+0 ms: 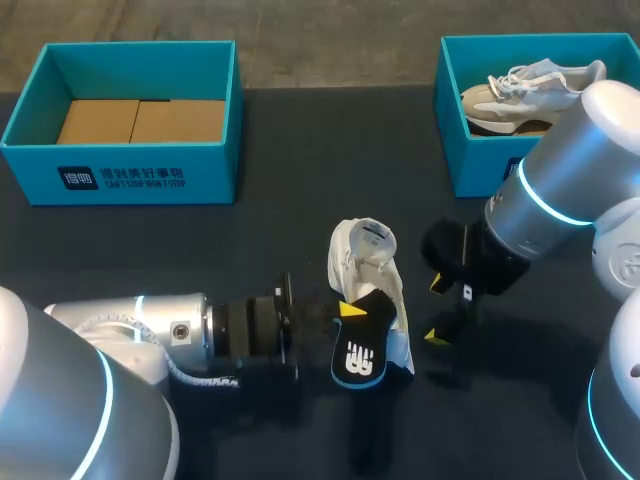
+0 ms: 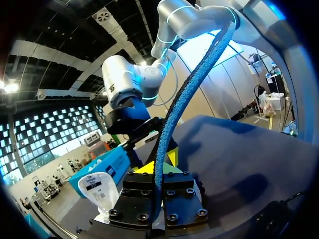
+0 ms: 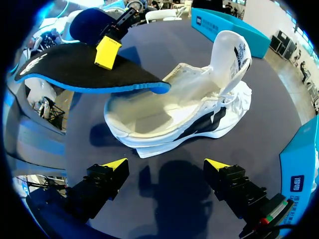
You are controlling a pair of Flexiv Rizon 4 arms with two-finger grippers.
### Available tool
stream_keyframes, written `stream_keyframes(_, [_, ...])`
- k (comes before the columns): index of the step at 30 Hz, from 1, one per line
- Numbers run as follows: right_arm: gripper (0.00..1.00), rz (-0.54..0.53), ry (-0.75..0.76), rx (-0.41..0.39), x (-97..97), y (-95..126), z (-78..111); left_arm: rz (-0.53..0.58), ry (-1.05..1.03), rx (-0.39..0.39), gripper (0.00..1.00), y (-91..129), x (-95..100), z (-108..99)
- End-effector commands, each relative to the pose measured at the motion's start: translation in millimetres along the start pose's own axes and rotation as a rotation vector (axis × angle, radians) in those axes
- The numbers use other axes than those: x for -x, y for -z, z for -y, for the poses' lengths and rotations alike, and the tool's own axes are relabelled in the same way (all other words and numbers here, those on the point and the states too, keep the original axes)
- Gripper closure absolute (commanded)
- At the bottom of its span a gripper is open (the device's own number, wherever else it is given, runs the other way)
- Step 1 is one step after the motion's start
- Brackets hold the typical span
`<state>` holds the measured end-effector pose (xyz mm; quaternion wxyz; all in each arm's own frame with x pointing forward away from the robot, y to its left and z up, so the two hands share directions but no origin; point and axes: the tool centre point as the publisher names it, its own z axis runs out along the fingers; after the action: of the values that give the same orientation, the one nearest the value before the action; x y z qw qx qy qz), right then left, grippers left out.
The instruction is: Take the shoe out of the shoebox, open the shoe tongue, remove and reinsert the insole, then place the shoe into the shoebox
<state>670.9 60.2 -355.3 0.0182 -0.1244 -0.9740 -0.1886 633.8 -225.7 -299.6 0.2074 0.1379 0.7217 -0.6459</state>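
Shoe [image 1: 365,262]: white, on the table just ahead of the right gripper, tongue pulled up.
Insole [image 1: 362,360]: black, blue-edged, out of the shoe, between the left gripper's fingers.
Left gripper [image 1: 350,312]: clenched on the insole, beside the shoe's heel.
Right gripper [image 1: 438,311]: released, fingers spread, holding nothing.

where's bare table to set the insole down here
Free: the table stretch between the left shoebox and right shoebox, beyond the white shoe; also the strip between the left shoebox and the left arm. Crowded: around the shoe, flanked by the left gripper holding the insole and the open right gripper.
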Motion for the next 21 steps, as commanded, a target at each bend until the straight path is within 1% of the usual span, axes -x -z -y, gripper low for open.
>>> stream_keyframes(1, [0.00,0.003,0.000,-0.001,-1.1,-0.6,0.1,-0.002,0.003,0.005,1.00,-2.6,1.0,-4.0])
stream_keyframes(8, [0.00,0.003,0.000,-0.001,-1.1,-0.6,0.1,-0.009,0.007,0.008,1.00,-1.9,2.0,-7.6])
stream_keyframes(13, [0.00,0.003,0.000,-0.001,-1.1,-0.6,0.1,-0.016,-0.005,0.001,1.00,-2.1,3.5,-4.5])
stream_keyframes(17, [0.00,0.003,0.000,-0.001,-1.1,-0.6,0.1,-0.014,0.004,0.011,1.00,-2.0,6.1,-11.5])
stream_keyframes(21, [0.00,0.003,0.000,-0.001,-1.1,-0.6,0.1,-0.018,0.000,-0.009,1.00,-3.0,6.1,-6.2])
